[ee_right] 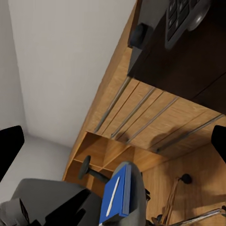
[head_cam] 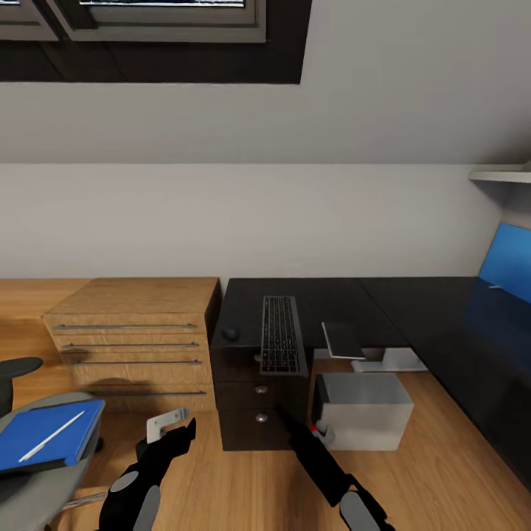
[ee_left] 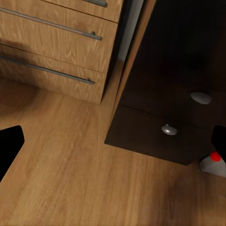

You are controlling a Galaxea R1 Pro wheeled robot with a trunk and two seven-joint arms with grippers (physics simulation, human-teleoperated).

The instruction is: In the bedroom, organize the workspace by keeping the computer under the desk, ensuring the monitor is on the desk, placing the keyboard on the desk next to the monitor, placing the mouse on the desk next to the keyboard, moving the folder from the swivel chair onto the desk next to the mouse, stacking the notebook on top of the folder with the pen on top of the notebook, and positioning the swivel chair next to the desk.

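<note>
The black desk carries the keyboard, the small black mouse to its left and the dark grey notebook to its right. Under the desk stands the grey computer. At lower left the swivel chair holds the blue folder with the white pen lying on it. My left gripper hangs open over the floor, between chair and desk drawers. In front of the computer my right gripper is open and empty. The monitor is partly in view.
A light wood chest with steel handles stands left of the desk, close to the chair. Desk drawers with silver knobs face me. A white piece lies under the desk. The monitor's blue screen stands on the desk's right wing.
</note>
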